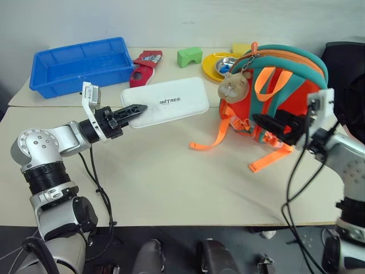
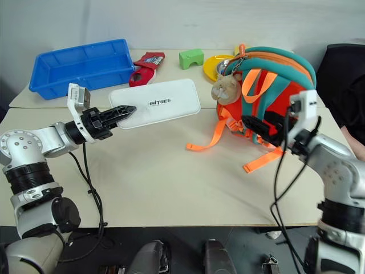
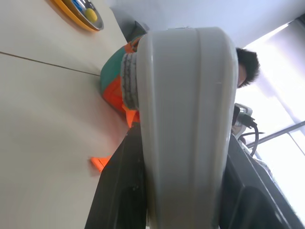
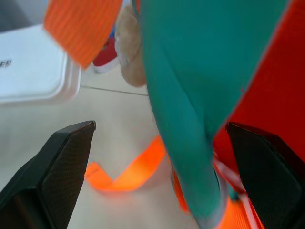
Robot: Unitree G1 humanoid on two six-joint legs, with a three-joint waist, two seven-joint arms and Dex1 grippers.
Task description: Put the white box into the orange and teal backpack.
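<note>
Clamped on one short end of the white box (image 1: 165, 103), the left gripper (image 1: 132, 112) holds it raised above the table (image 1: 171, 171), left of the orange and teal backpack (image 1: 279, 85). Right gripper (image 4: 162, 162) gapes wide at the backpack's front, grasping nothing.

The two head views look forward and down over the table (image 1: 171, 182) from slightly offset spots, sharing the white box (image 1: 165, 103) and the orange and teal backpack (image 1: 285, 85), which the right wrist camera sees from very near.
</note>
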